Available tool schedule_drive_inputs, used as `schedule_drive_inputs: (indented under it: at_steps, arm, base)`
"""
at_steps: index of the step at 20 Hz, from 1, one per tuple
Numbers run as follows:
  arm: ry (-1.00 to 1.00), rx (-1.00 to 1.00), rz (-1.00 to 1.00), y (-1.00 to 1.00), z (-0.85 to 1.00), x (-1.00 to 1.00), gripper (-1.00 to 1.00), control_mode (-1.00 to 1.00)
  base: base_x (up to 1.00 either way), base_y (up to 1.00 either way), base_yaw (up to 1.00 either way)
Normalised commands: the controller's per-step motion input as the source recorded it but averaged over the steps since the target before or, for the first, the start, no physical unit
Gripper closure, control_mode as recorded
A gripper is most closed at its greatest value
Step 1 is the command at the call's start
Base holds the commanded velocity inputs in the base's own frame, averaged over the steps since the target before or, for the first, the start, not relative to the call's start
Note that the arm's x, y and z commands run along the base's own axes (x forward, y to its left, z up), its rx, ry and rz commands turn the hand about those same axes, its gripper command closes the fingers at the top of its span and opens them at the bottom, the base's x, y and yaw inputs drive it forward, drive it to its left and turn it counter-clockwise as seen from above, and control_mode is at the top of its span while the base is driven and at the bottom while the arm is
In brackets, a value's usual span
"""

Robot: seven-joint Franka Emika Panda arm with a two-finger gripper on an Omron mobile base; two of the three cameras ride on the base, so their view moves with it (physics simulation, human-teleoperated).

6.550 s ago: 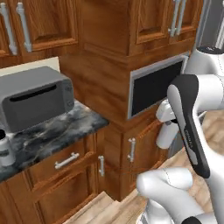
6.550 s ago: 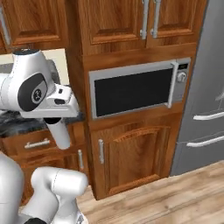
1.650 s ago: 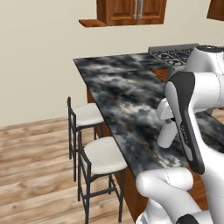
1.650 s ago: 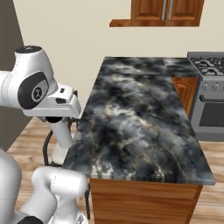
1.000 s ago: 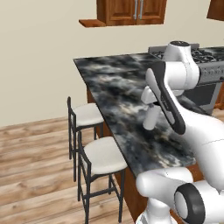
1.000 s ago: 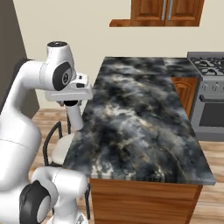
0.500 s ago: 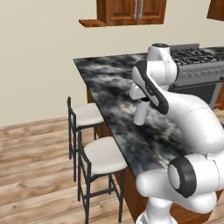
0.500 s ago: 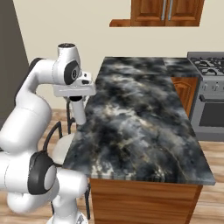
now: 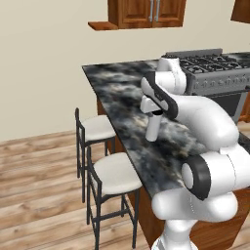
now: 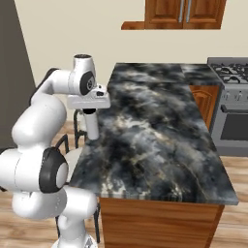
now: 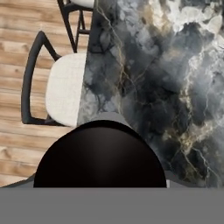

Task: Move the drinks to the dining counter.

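My gripper is shut on a white bottle that hangs upright below the hand. It is held just above the left edge of the dining counter, a long black-and-grey marbled top. In the hand view the bottle's black cap covers the fingertips, with the counter below and to the right of it. I cannot tell whether the bottle touches the stone. The other drink is out of view.
Two black-framed stools with white cushions stand along the counter's left side over a wooden floor. A steel gas stove adjoins the counter's far right end. Wooden wall cabinets hang behind.
The base has left the cabinets and microwave for the island counter. In the last second the arm has moved a little farther along the counter with the bottle and lowered it slightly.
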Motion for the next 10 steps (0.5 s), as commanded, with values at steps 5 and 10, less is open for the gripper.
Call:
schedule_drive_inputs:
  at_steps: [5,10]
  arm:
    - [0.0,0.0,0.0,0.0,-0.4,0.33,1.0,-1.0]
    - [0.0,0.0,0.0,0.04,-0.35,0.22,1.0,-1.0]
  base:
    - [0.0,0.0,0.0]
    - [0.0,0.0,0.0]
